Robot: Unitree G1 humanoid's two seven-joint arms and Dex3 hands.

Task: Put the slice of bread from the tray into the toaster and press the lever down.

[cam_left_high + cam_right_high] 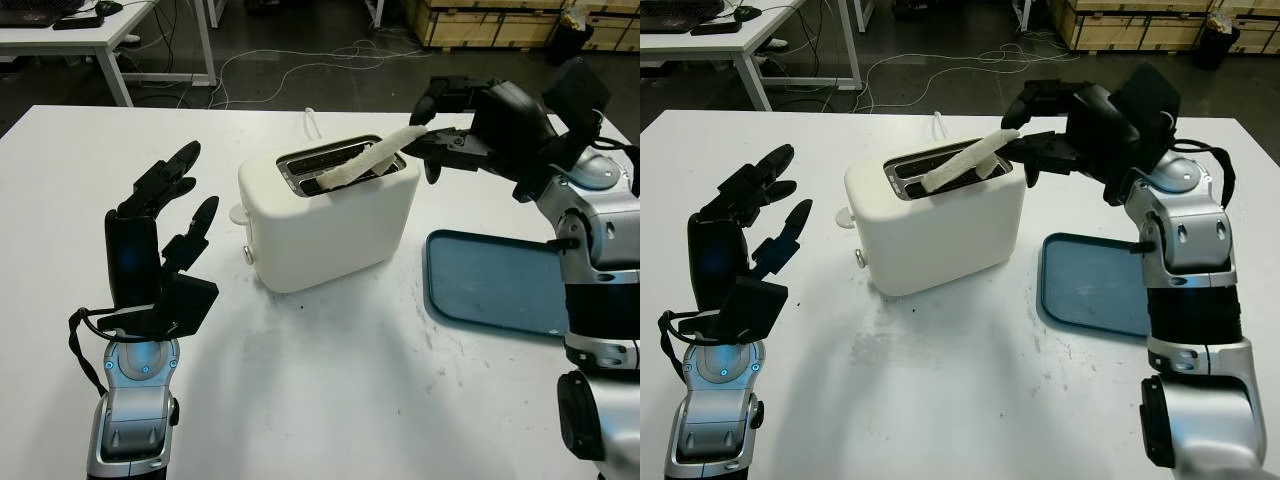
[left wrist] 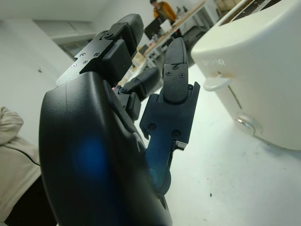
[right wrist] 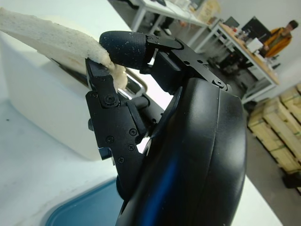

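White table [image 1: 330, 400] fills the near part of the scene, and behind it is a dark floor with loose cables [image 1: 290, 60], a second white desk [image 1: 110, 40] at far left and wooden crates [image 1: 490, 20] at far right.

At the right, the right hand [image 1: 432, 135] reaches over the far right corner of the toaster and pinches the upper end of the slice of bread [image 1: 362, 163] between its black fingertips [image 3: 123, 49]. This slice of bread is tilted: its lower end is already inside one slot of the toaster, and its upper end sticks out to the right, above the top rim. I cannot tell which of the two slots holds it.

Cream-white toaster [image 1: 330, 225] stands in the middle of the table, with its small lever [image 1: 238, 213] on the left end face, just above a round knob [image 2: 247, 123].

Right of the toaster lies the blue tray [image 1: 495, 280], with nothing on it.

At the near left, the left hand [image 1: 165, 225] is raised above the table, open and holding nothing, well apart from the toaster.
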